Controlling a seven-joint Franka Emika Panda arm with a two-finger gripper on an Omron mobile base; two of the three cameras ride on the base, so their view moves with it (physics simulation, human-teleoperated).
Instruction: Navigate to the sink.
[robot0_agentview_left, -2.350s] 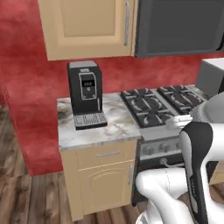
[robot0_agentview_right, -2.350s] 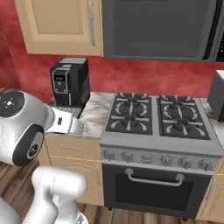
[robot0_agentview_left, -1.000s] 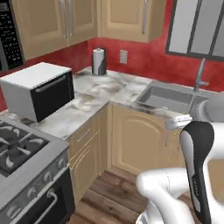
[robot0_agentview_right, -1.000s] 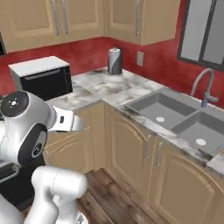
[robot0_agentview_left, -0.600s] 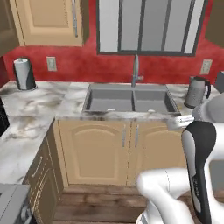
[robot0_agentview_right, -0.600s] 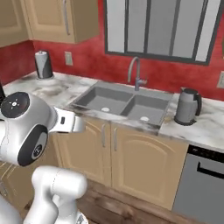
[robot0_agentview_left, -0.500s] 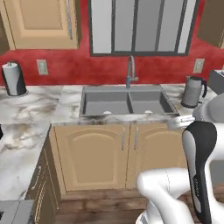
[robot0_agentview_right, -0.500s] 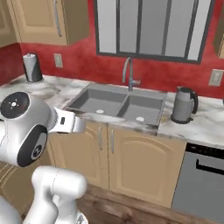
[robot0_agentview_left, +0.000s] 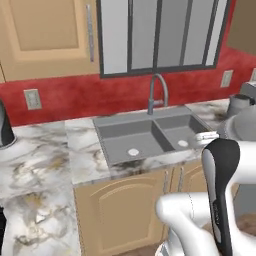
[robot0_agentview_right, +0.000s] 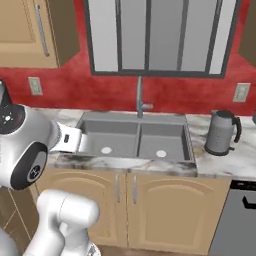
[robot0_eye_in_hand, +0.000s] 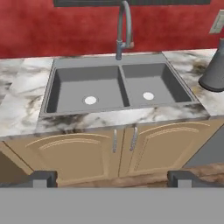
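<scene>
The sink lies straight ahead of the gripper in the hand view, well apart from it and beyond the cabinet doors that stand between the two. The two dark finger tips rise far apart at the bottom of that view, one at each side, with nothing between them, so the gripper is spread wide and carries nothing. The sink is a grey double basin set into the marble counter, below the window and against the red wall. Each basin holds only a round pale drain: the left drain and the right drain sit on the basin floors, and the basins hold nothing else. A curved grey faucet rises at the middle of the rear edge, above the divider between the basins. In the right base view the sink sits at the centre of the picture, just right of the arm's white body, and a grey kettle stands on the counter to the right of the sink, near its edge but apart from it. In the left base view the sink lies ahead and slightly left of the arm, with the faucet behind it.
</scene>
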